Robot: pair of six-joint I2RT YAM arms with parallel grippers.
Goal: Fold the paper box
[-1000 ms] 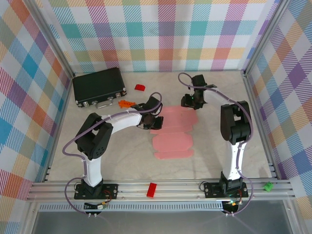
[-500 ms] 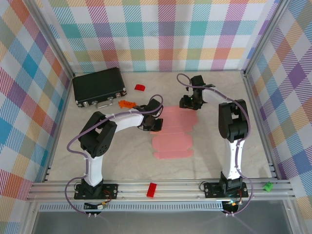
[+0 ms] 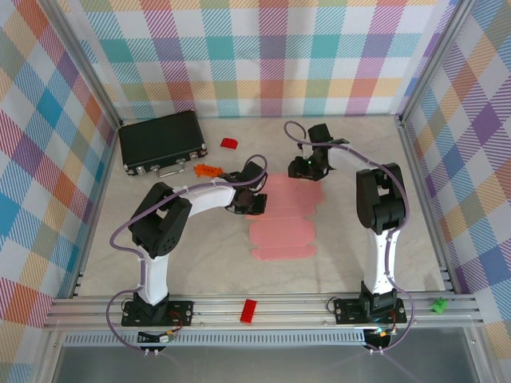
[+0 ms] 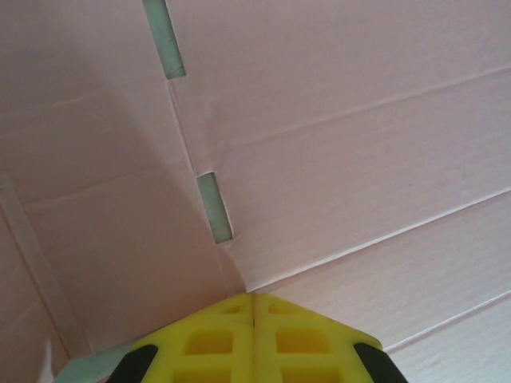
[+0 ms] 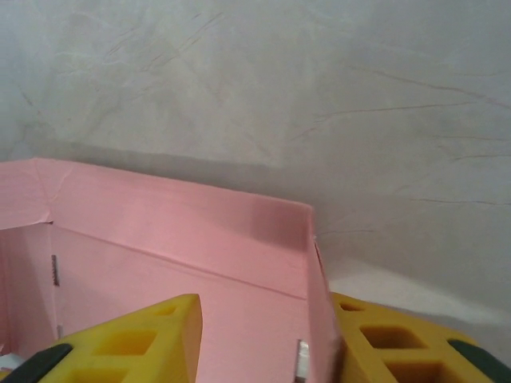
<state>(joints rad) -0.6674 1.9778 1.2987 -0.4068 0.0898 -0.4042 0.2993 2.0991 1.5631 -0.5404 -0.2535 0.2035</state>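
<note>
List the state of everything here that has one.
paper box: mostly a flat sheet, flaps at its far end folded up
left tool: shut, close over the card
right tool: open, a raised flap between its fingers
black case: closed, lying flat
</note>
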